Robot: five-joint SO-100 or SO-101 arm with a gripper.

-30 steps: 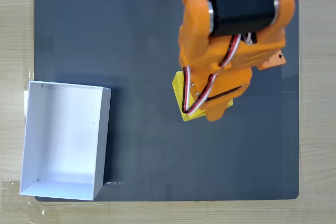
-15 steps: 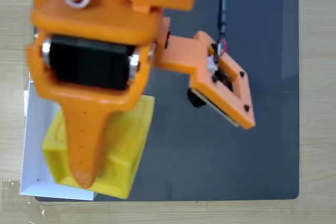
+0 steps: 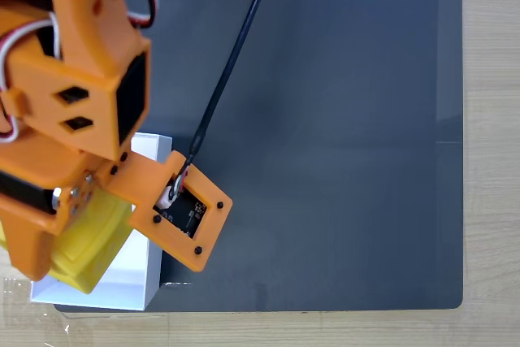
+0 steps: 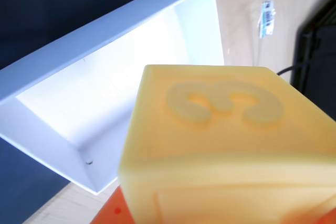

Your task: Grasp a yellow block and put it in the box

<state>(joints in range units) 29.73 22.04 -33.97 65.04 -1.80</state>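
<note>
Yellow block over the box

The hand (image 3: pixel 57 262) is clamped on the yellow block (image 3: pixel 85 237), holding it up above the white box (image 3: pixel 150 270) with the box right underneath. Wrist view shows a raised 3 on the block's face (image 4: pixel 223 103), and the box's open inside (image 4: pixel 110 87) just behind it.

In the fixed view the orange arm (image 3: pixel 73 119) hides most of the box (image 3: pixel 150 270) and part of the yellow block (image 3: pixel 85 245), and the left edge cuts the arm, while in the wrist view the close block (image 4: pixel 220 150) is blurred, cut by the bottom edge.
</note>
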